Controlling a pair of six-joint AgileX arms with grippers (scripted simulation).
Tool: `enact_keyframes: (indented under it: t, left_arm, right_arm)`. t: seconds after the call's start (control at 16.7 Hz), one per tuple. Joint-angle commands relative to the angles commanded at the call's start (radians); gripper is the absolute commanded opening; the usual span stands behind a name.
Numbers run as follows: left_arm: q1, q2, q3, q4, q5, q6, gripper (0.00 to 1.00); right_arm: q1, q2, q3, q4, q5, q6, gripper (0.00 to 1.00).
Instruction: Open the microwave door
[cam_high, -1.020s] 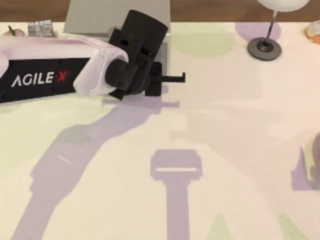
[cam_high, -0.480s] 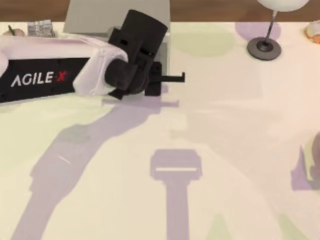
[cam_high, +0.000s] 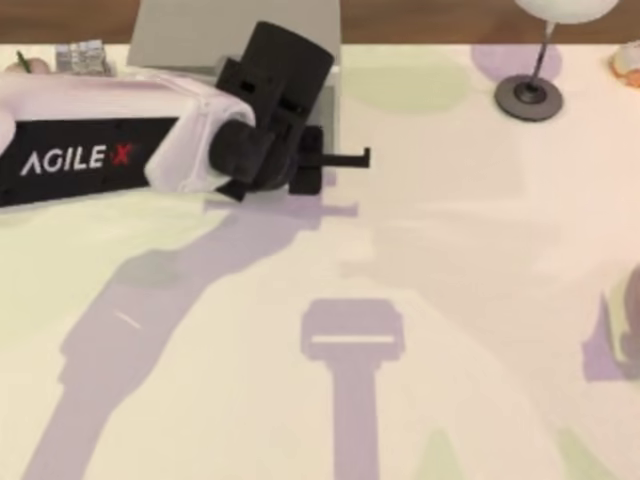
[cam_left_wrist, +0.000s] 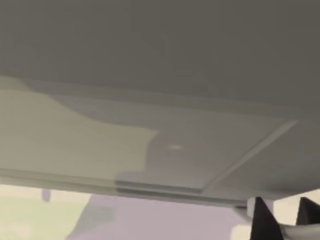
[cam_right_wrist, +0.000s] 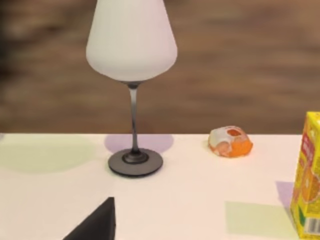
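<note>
Far-left rear of the counter (cam_high: 470, 300): small crinkled silvery item (cam_high: 80, 55), hard to identify. Left arm, white shell with black panel, reaches across the rear-left. Microwave (cam_high: 200, 30) is a boxy, flat, matte grey top at the rear edge, left of centre. Left pincer (cam_high: 345, 157) is black, at the microwave's front right corner; one thin finger juts right, spread cannot be told. The left wrist view is filled with the smooth grey translucent microwave door (cam_left_wrist: 165, 150) with its light frame. Right rear: a wine glass (cam_right_wrist: 131, 50) with a white bowl and a dark round foot. Orange-white crumpled lump (cam_right_wrist: 229, 141). Yellow carton (cam_right_wrist: 307, 175). Right pincer (cam_right_wrist: 97, 222): only a dark tip shows, state unclear.
</note>
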Motion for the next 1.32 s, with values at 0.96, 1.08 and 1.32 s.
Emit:
enact_keyframes:
  t: [0.96,1.08,1.32]
  left_arm:
    - [0.015,-0.038,-0.049,0.03,0.03,0.048,0.0]
    - [0.015,-0.038,-0.049,0.03,0.03,0.048,0.0]
    - [0.015,-0.038,-0.049,0.03,0.03,0.048,0.0]
  right_arm:
    - [0.0,0.0,0.0,0.0,0.0,0.0,1.0]
    - [0.0,0.0,0.0,0.0,0.0,0.0,1.0]
    - [0.0,0.0,0.0,0.0,0.0,0.0,1.0]
